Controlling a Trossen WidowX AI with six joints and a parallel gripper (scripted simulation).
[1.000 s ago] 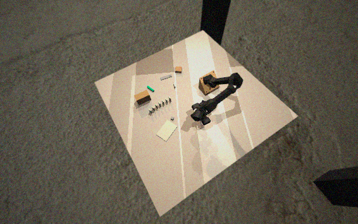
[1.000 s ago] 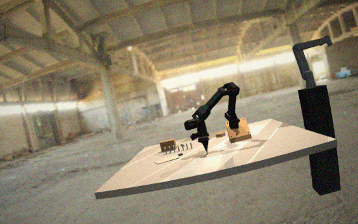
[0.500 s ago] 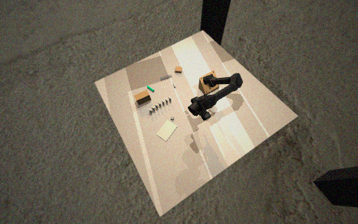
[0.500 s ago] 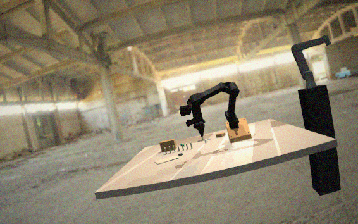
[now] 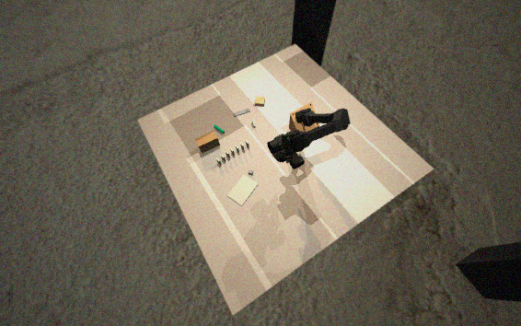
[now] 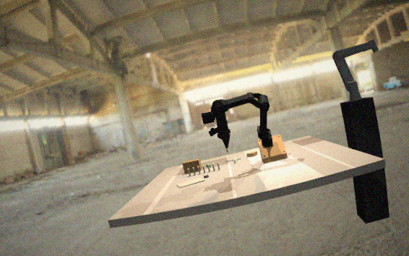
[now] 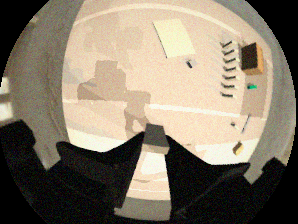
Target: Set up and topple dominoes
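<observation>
Several dark dominoes stand upright in a row [image 5: 232,154] [image 6: 204,169] [image 7: 230,69], evenly spaced. My gripper [image 6: 227,147] [image 7: 154,136] is shut on a dark grey domino [image 7: 155,134], held between its fingertips above the table, well away from the row on the robot base's side. The fingers cannot be made out in the top view. A small dark piece [image 5: 250,172] [image 6: 206,176] [image 7: 189,64] lies apart from the row, near the pale pad; its exact shape is too small to tell.
A brown box [image 5: 207,142] [image 6: 191,166] [image 7: 251,58] and green cylinder [image 5: 219,129] [image 7: 252,86] are beside the row. A pale pad [image 5: 242,190] [image 6: 190,184] [image 7: 173,38] lies opposite. A grey strip [image 5: 242,112], small object [image 5: 253,124] [image 7: 233,124] and yellowish block [image 5: 260,100] [image 7: 238,148] lie beyond the row's base-side end.
</observation>
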